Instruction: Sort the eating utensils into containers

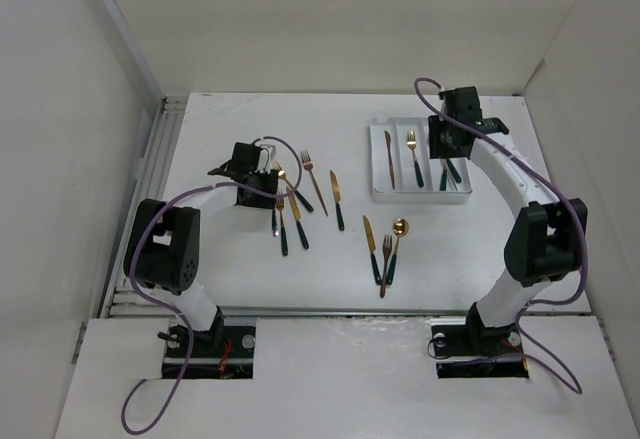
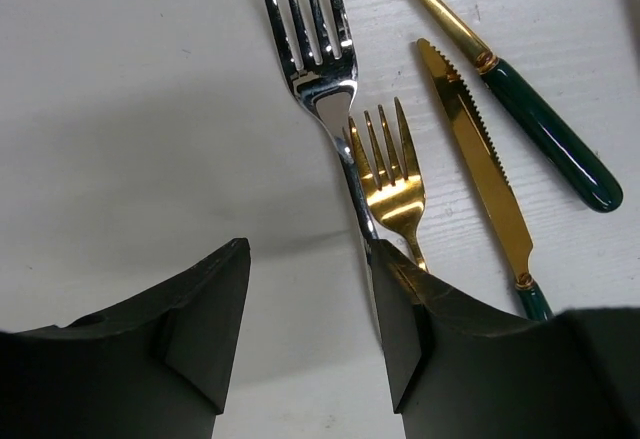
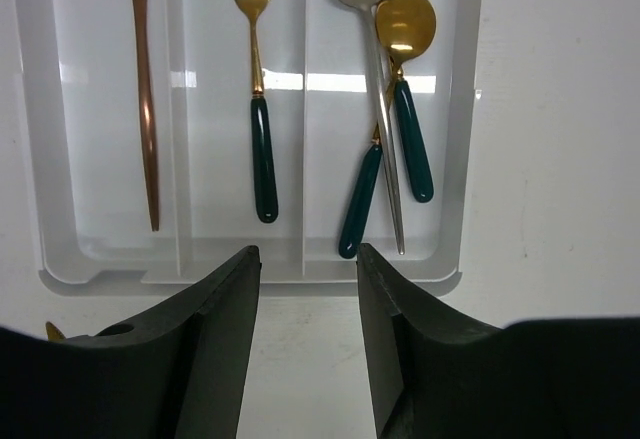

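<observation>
We see left pincer (image 2: 305, 289) spread low over silver fork (image 2: 318, 69) on surface (image 2: 120, 109), handle against one finger (image 2: 400, 329), likely lining up grasp. Right pincer (image 3: 308, 269) spread, empty, at tray (image 3: 466, 159) near end; copper knife (image 3: 145, 89), gold fork (image 3: 258, 109), spoons (image 3: 405, 24) lie in separate compartments.

The left black two-finger end effector (image 2: 308, 259) points downward, fingers parted. The right black two-finger end effector (image 3: 305, 259) matches it, its white arm (image 1: 505, 174) arched forward.

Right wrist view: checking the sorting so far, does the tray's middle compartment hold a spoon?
No, the middle compartment holds only a gold fork with a dark green handle.
</observation>
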